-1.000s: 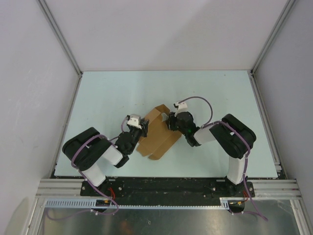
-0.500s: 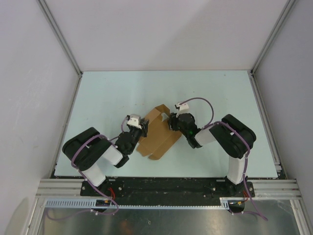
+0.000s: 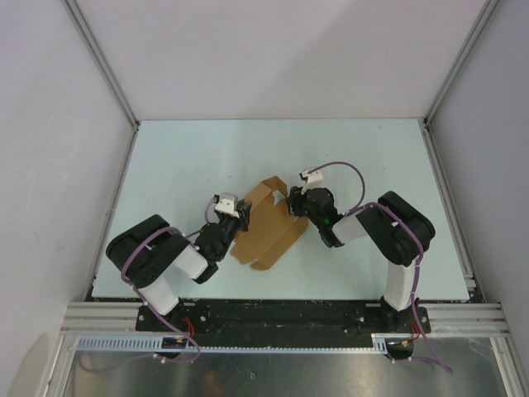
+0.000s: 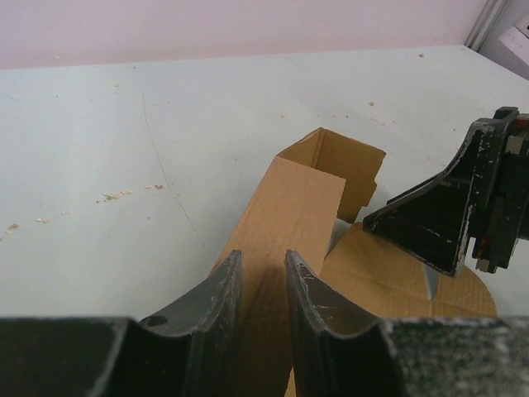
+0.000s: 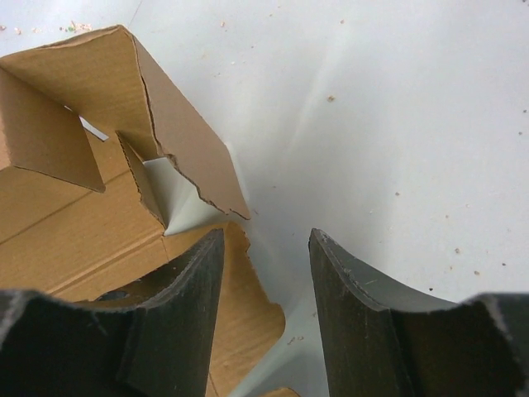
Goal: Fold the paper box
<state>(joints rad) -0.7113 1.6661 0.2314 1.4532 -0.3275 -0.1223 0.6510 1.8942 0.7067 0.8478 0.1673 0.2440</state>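
Your right gripper point(image 5: 266, 241) has backed a little away from the paper box point(image 3: 266, 227) and spread its jaws wider.
It now stands open with nothing between its fingers, one over the cardboard, the other over bare table point(image 3: 372, 157). Your left gripper point(image 4: 263, 258) is clamped narrowly on the box's left wall, cardboard filling its gap. The paper box lies half-folded on the table between the two arms, its far end standing up.

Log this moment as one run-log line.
fold: partly done, walls raised | left gripper: shut on paper box wall | right gripper: open, empty, at box edge
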